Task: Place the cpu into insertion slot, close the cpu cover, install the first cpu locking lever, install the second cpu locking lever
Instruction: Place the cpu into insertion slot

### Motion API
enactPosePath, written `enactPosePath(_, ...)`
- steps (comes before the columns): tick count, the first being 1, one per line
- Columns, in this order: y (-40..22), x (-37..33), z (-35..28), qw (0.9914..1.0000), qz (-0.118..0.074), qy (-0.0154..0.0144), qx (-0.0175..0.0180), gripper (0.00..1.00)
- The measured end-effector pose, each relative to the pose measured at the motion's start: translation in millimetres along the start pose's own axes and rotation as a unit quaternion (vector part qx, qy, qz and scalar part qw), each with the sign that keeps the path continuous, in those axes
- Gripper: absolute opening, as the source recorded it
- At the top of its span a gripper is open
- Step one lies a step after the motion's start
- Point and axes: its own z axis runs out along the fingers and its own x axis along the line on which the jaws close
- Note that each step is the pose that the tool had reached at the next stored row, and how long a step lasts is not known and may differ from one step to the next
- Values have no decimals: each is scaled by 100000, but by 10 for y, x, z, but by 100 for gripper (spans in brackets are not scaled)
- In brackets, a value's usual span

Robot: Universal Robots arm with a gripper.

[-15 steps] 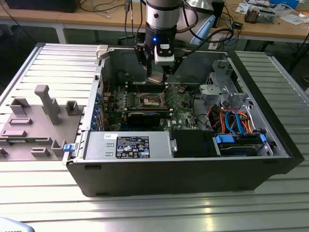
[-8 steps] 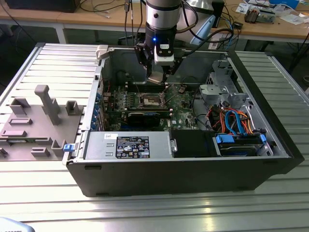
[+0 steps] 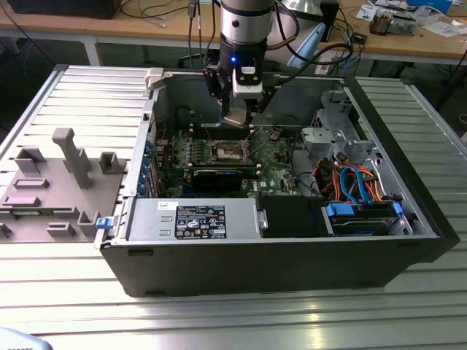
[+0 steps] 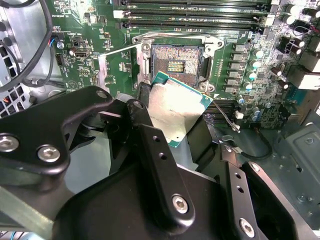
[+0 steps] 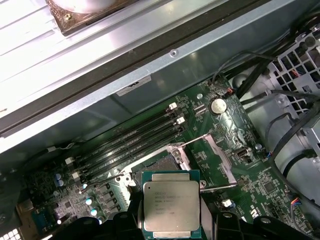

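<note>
My gripper [image 3: 237,117] hangs inside the open computer case, shut on the cpu [image 4: 177,107], a flat square chip with a silver-grey top. In both wrist views the black fingers [image 4: 142,102] clamp two opposite edges of the cpu [image 5: 170,205]. The chip hovers slightly tilted just beside and above the insertion slot [image 4: 176,62], a dark square recess on the green board whose contacts are bare. The cpu cover [image 5: 227,167] stands swung open at one side of the slot. A thin wire locking lever [image 4: 222,117] sticks out unlatched near the socket [image 3: 228,151].
Long black memory slots [image 4: 200,15] run right behind the socket. A black card [image 3: 217,177] lies in front of it. Cables and a drive cage [image 3: 350,182] crowd the exterior view's right, and the power supply [image 3: 193,219] sits at the front. A grey fixture tray [image 3: 51,182] lies outside the case.
</note>
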Motion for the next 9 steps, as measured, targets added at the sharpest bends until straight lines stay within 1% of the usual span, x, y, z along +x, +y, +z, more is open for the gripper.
enactPosePath(9,0,0,1,99999,505,-44,-11,55)
